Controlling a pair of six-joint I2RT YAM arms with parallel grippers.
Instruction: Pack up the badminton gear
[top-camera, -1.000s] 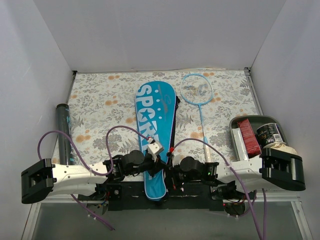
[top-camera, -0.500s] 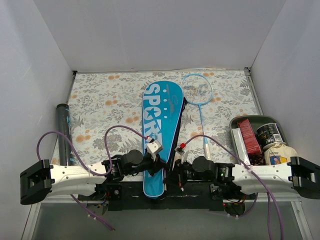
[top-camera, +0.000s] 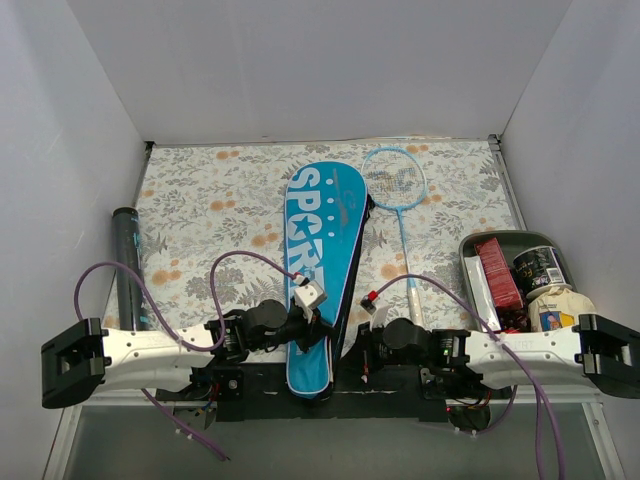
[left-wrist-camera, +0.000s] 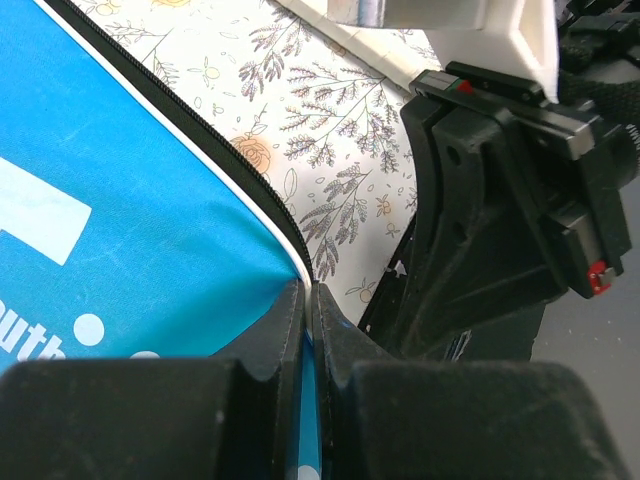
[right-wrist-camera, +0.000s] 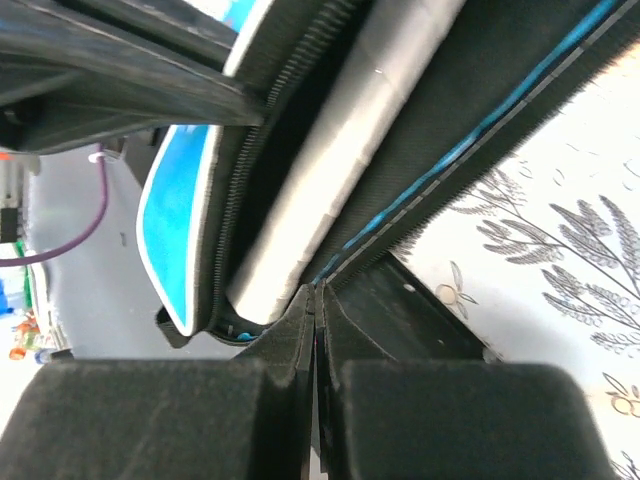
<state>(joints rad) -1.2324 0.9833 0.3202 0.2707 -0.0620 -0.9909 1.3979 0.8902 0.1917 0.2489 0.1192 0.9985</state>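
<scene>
The racket-shaped cover (top-camera: 322, 250), smooth blue fabric, lies mid-way across the floral-print tabletop (top-camera: 210, 200). Its long axis runs from 6 toward 12-1 o'clock, rounded head far. The left gripper (left-wrist-camera: 308, 300) is clamped on its white-piped edge. The right gripper (right-wrist-camera: 316, 300) pinches its black zippered flap. A thin light-blue racket (top-camera: 398, 185) lies roughly parallel at its 3 o'clock.

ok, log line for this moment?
left gripper: shut on SPORT cover edge | right gripper: shut on its other flap | racket: lying beside cover
</scene>
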